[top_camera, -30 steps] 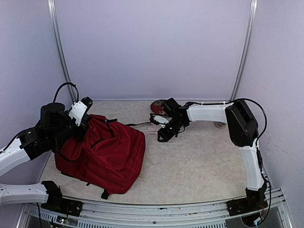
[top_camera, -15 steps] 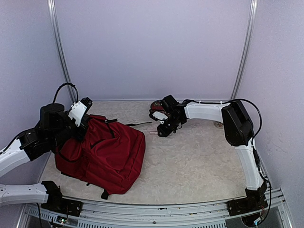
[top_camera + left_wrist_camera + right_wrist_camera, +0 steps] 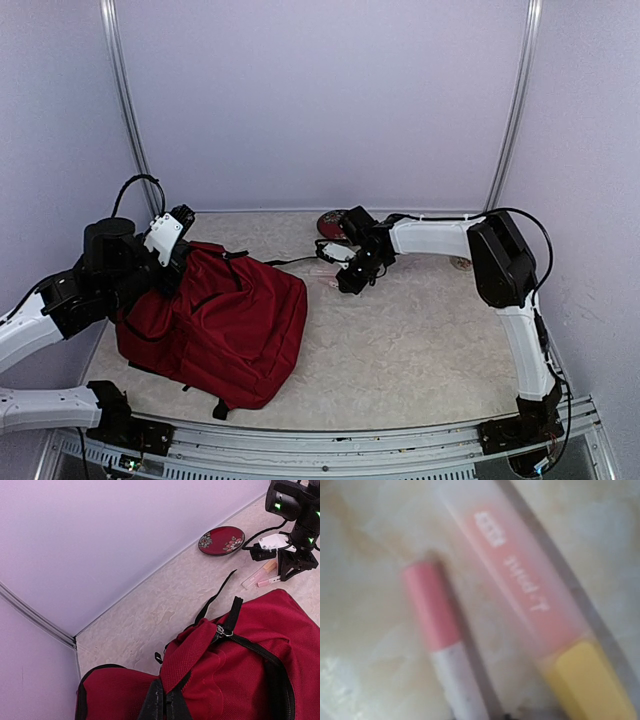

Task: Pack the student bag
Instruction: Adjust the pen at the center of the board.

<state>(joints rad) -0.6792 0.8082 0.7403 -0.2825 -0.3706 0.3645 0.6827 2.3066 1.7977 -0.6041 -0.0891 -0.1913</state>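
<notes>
Your left claw (image 3: 165,707) is pinched shut on the top edge of the student bag (image 3: 215,320), which lies at the left of the tabletop (image 3: 420,340). Your right claw (image 3: 346,282), its opening not discernible, hangs just over a pink-and-white pen (image 3: 432,610) and a yellow-capped marker (image 3: 535,595). Centre it across one barrel only before closing.
</notes>
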